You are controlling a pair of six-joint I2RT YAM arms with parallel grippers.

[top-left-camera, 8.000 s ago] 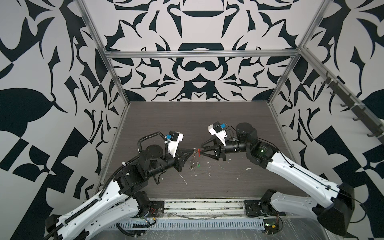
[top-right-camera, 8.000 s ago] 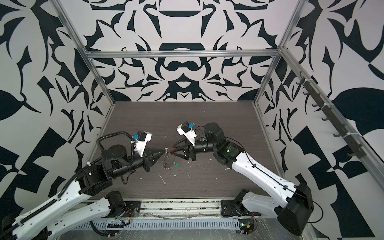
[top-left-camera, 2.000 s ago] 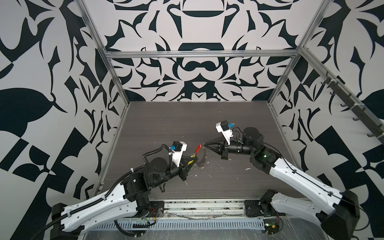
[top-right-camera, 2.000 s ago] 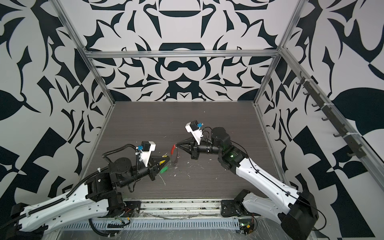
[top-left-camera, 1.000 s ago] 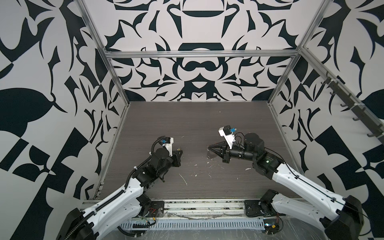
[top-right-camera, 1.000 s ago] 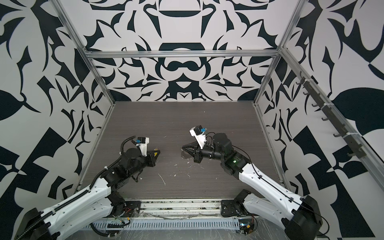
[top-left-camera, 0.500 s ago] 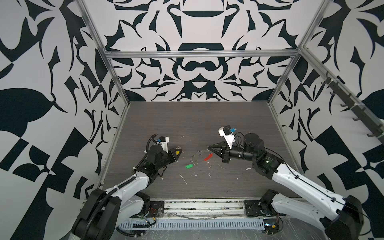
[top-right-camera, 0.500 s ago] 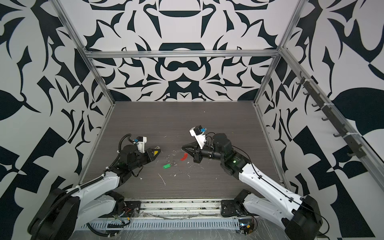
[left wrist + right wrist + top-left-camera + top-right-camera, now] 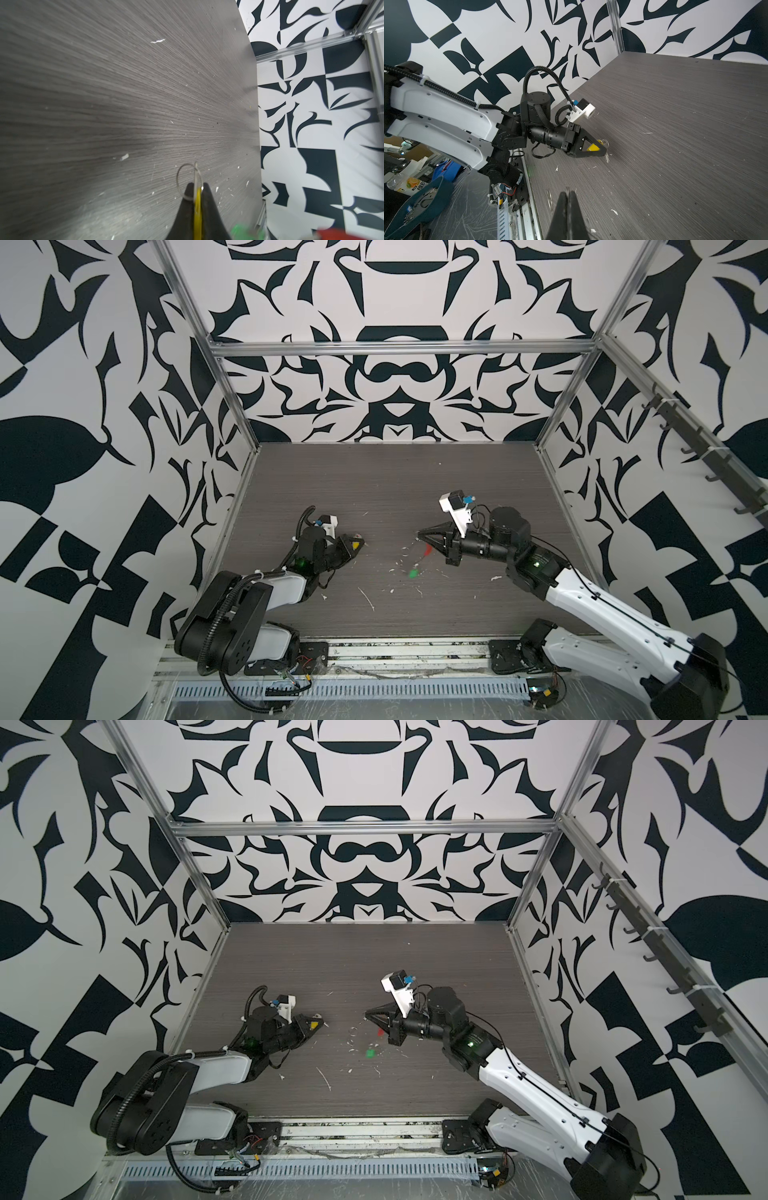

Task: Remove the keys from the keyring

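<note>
My left gripper [image 9: 361, 544] lies low over the left of the table, shut on the yellow key [image 9: 356, 546]. The left wrist view shows the yellow key [image 9: 197, 207] edge-on between the jaws, its small silver split ring [image 9: 188, 179] sticking out past the tips. My right gripper [image 9: 418, 533] is shut at the table's middle. The keyring's red sleeve [image 9: 427, 550] and the green key [image 9: 412, 573] dangle blurred just below it. A thin blurred wire [image 9: 549, 197] shows beside the right gripper [image 9: 569, 193] tips.
White scraps [image 9: 368, 598] litter the dark wood-grain table [image 9: 390, 481]. Patterned walls with metal posts [image 9: 232, 406] close in the left, right and back. The front rail [image 9: 374, 655] carries both arm bases.
The left arm has folded down low on the left, still holding the yellow key. The green key and red sleeve have swung right, under the right gripper.
</note>
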